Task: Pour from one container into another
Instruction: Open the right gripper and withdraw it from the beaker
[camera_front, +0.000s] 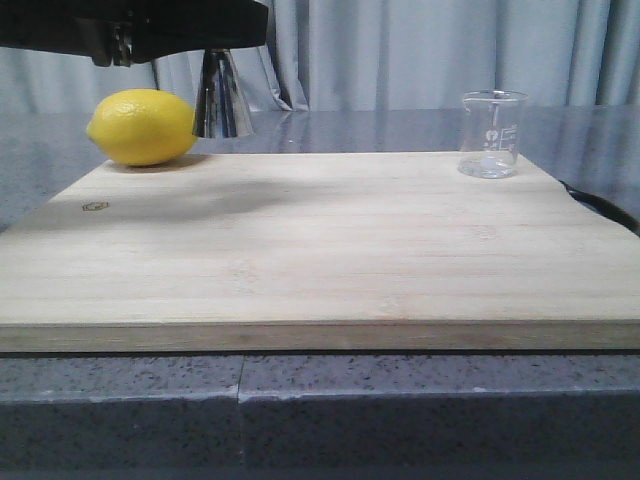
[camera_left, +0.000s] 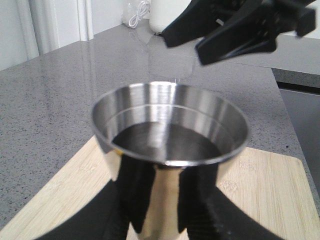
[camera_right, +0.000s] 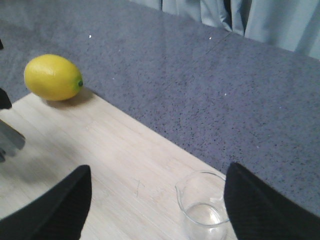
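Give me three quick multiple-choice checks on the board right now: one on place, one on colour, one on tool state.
1. Where does the glass beaker stand on the wooden board?
A. far right corner
B. near left corner
C. dead centre

2. What colour is the lemon?
A. green
B. yellow
C. orange

3. What is the left tool doing?
A. open and empty
B. shut on the lemon
C. shut on the steel jigger

Answers: 1 A, the front view shows it at the board's far right corner. 2 B, yellow in two views. 3 C, the left wrist view shows black fingers pressed against the jigger below its cup.
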